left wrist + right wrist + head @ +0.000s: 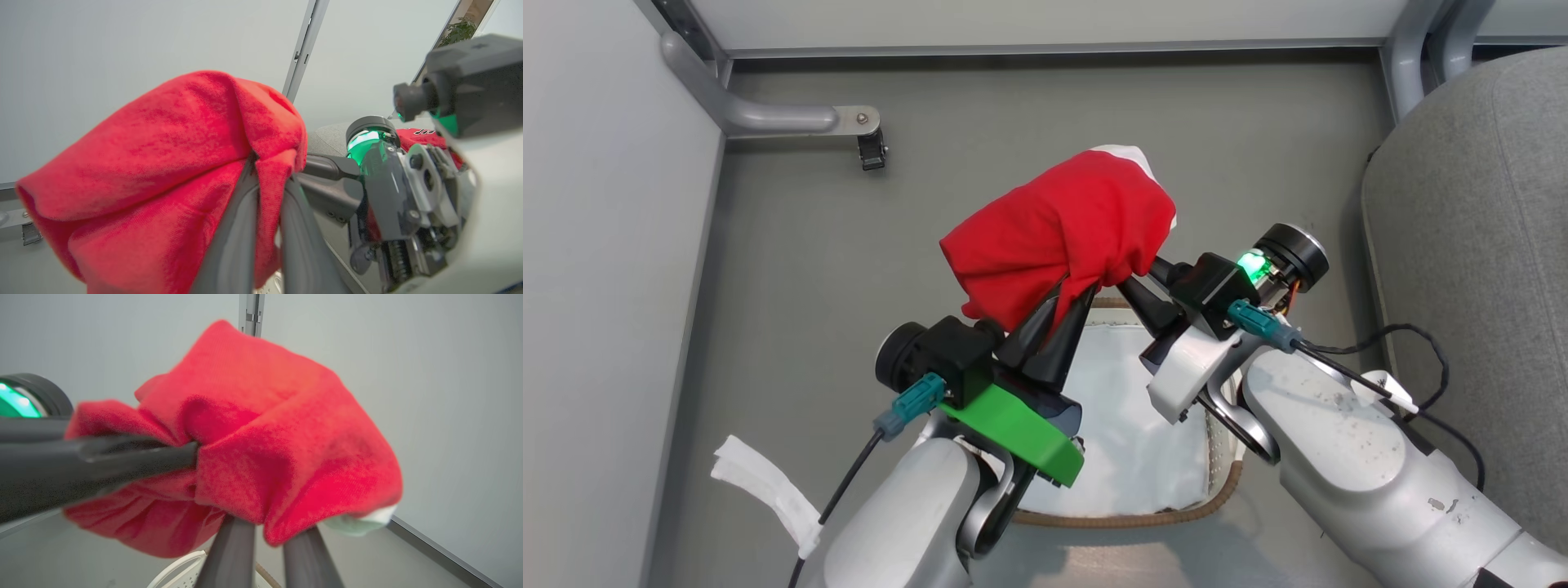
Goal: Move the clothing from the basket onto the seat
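Observation:
A plain red garment (pixel 1062 229) (pixel 163 163) (pixel 278 437) with a white edge hangs bunched in the air above the basket (pixel 1127 516). My left gripper (pixel 1072 292) (pixel 269 171) is shut on its lower fold. From the right, my right gripper (pixel 1131 282) (pixel 269 526) closes into the same fold, its tips buried in the cloth. The two grippers almost touch. The grey seat (pixel 1470 204) (pixel 327 136) stands at the right. In the left wrist view a red jersey (pixel 421 136) with dark lettering lies on it.
A white cloth sheet (pixel 1127 425) lines the basket. At the far left a metal frame leg with a caster (pixel 872 151) stands on the grey floor beside a pale wall. A white fabric strip (pixel 768 490) lies at the lower left.

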### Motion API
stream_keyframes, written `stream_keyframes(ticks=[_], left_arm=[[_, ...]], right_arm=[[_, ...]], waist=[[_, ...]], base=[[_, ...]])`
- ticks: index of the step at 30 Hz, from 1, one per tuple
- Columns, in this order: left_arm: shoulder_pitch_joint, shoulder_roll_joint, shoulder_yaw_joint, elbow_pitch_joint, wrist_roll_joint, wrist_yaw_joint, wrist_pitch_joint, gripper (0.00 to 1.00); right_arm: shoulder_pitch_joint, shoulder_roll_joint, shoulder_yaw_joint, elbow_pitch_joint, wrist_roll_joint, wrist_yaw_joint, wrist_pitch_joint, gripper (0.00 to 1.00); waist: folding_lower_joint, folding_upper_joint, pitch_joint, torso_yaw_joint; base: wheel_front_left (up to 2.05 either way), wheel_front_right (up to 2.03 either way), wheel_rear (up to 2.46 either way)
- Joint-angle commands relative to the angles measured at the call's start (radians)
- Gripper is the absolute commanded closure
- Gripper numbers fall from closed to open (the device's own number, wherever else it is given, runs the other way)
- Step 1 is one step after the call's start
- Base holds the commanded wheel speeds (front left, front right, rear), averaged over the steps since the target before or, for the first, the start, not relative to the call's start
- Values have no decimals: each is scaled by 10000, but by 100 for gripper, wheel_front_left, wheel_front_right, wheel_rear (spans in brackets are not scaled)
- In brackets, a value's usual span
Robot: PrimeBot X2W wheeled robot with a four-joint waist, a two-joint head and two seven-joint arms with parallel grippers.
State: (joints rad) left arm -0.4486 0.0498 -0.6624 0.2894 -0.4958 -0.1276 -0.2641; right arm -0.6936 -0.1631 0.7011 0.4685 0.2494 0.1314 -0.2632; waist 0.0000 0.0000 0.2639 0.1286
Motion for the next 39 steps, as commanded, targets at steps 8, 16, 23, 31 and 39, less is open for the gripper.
stream_keyframes(ticks=[8, 16, 23, 31, 39], left_arm=[[-94, 18, 322, -72, 358, -55, -3, 0], [9, 17, 437, -31, 522, -56, -3, 0], [54, 20, 504, 105, 693, -55, -3, 0], [25, 39, 631, 356, 995, -50, -3, 0], [-62, 232, 709, 544, 1122, -47, -3, 0]], right_arm=[[292, 31, -527, 10, 110, -14, -17, 100], [532, 110, -1075, -109, 35, -15, -17, 100], [720, 236, -1542, -248, -12, -15, -17, 100], [1005, 393, -2002, -513, 26, -15, -17, 100], [1245, 591, -2435, -854, 110, -15, -17, 100]], waist=[[0, 0, 11, -123], [0, 0, -57, -340], [0, 0, -139, -900], [0, 0, -218, -2148], [0, 0, -116, -3621]], base=[[0, 0, 0], [0, 0, 0], [0, 0, 0], [0, 0, 0], [0, 0, 0]])
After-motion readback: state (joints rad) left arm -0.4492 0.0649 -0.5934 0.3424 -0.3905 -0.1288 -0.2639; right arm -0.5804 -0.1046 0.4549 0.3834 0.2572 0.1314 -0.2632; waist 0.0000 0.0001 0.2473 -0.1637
